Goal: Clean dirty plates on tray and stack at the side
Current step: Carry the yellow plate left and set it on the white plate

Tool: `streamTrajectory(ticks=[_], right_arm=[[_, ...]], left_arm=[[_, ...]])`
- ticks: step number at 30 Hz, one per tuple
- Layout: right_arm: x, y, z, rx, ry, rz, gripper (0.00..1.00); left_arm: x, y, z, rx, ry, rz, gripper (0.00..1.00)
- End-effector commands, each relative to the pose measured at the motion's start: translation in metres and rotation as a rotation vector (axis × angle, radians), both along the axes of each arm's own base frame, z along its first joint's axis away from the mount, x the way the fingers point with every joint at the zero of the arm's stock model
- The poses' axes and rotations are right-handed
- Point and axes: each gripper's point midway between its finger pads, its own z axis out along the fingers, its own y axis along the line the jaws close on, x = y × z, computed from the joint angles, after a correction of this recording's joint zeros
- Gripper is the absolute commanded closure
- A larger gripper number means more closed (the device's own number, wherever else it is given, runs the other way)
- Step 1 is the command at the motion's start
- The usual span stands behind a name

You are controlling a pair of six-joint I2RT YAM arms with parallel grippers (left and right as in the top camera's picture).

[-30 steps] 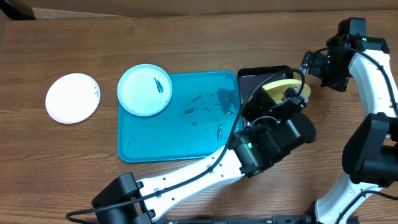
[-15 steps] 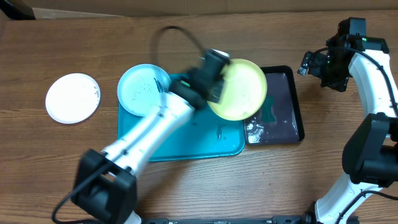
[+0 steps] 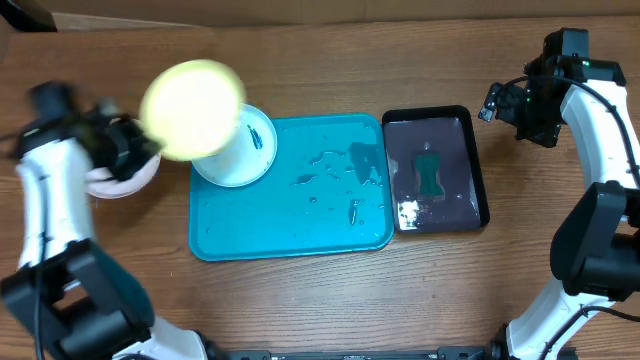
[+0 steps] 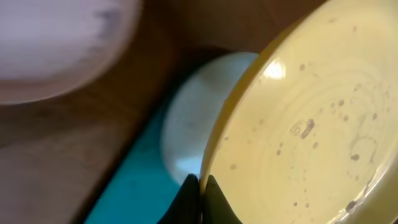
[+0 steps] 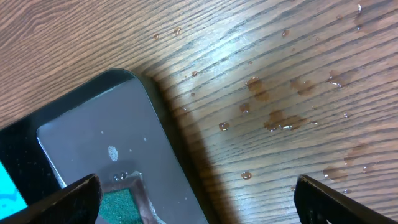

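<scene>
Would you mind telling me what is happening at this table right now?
The left hand is shut on the rim of the pale yellow round plastic plate, holding it in the air over the light blue round plate, near the white round plate. The right hand hangs open beside the narrow black tray. The teal rectangular tray is wet.

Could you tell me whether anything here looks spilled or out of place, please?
Yes: drops of liquid lie spilled on the bare table beside the black tray. The teal tray carries wet dark-blue smears, and the light blue plate sits askew, overhanging that tray's far left corner.
</scene>
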Motion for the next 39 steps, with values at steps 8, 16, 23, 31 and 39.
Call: streamTrajectory(ticks=[8,16,23,31,39], right_arm=[[0.004,-0.001,0.011,-0.004,-0.032,-0.001,0.00],[0.004,-0.001,0.011,-0.004,-0.032,-0.001,0.00],[0.004,-0.001,0.011,-0.004,-0.032,-0.001,0.00],[0.004,-0.001,0.011,-0.004,-0.032,-0.001,0.00],[0.004,-0.001,0.011,-0.004,-0.032,-0.001,0.00]], left_arm=[[-0.102,0.159,-0.019,0.269,0.263,0.470,0.96],[-0.101,0.174,-0.026,0.344,0.271,0.501,0.96],[-0.080,0.171,-0.055,0.324,0.280,0.463,0.96],[-0.042,0.167,-0.068,0.307,0.173,0.387,0.92],[-0.012,0.131,-0.035,0.168,-0.025,0.201,0.24]])
